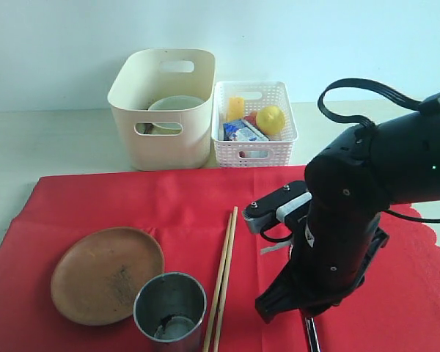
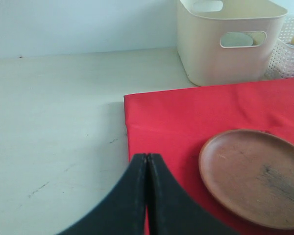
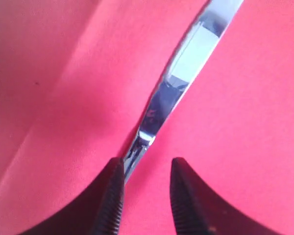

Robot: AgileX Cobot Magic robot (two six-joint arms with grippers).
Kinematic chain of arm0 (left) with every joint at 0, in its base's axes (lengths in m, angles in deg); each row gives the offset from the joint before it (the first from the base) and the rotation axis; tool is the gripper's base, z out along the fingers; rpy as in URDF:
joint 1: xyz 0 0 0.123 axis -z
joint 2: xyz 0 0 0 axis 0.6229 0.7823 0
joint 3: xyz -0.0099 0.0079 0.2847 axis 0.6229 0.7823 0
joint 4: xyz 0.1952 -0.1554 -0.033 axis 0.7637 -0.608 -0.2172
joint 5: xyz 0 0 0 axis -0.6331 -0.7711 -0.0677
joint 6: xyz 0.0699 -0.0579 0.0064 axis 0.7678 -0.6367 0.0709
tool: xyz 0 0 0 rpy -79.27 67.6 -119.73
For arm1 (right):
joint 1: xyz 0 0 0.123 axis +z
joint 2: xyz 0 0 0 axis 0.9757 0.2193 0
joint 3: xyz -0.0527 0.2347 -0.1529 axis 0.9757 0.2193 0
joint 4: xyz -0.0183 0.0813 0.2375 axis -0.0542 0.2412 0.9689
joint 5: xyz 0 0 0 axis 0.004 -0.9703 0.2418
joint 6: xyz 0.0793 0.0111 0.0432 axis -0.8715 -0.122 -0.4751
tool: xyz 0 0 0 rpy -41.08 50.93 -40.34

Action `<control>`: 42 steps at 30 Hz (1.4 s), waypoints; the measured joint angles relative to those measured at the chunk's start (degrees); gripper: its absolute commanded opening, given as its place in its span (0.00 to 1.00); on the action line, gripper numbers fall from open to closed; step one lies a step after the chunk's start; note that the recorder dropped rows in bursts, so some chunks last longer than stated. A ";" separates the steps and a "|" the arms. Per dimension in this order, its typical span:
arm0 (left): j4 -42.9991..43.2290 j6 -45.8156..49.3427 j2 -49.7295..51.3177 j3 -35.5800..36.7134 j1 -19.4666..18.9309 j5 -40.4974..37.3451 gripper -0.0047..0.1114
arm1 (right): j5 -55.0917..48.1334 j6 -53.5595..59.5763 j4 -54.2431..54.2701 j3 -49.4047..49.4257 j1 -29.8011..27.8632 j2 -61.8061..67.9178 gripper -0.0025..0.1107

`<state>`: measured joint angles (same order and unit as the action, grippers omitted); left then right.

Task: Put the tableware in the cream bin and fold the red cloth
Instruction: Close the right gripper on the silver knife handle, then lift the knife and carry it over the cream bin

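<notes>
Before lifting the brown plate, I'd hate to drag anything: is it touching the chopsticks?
Apart. The exterior view shows bare red cloth between the brown plate and the chopsticks.

Bright, even, diffuse light; shadows on the red cloth [image 1: 132, 198] are faint and soft. The exterior view is sharp. On the cloth, the metal knife [image 3: 186, 63] shows white glare and close-range blur; the red looks oversaturated.

1. Left claw [image 2: 146, 157]: its two black fingers [image 2: 130, 198] are pressed flat together with no gap.
2. Right arm [image 1: 367, 183]: at four o'clock in the exterior view, with the wrist pitched steeply downward.
3. Right claw [image 3: 144, 166]: jaws parted, with a clear gap between the tips.
</notes>
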<state>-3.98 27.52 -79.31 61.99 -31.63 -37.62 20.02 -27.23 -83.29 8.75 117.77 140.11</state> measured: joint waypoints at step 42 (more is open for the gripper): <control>0.00 0.00 0.00 0.00 0.00 0.00 0.04 | 11.96 8.96 7.64 7.95 0.14 -0.30 0.02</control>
<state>-3.98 27.52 -79.31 61.99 -31.63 -37.62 31.98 -18.27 -75.65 16.70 117.91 139.81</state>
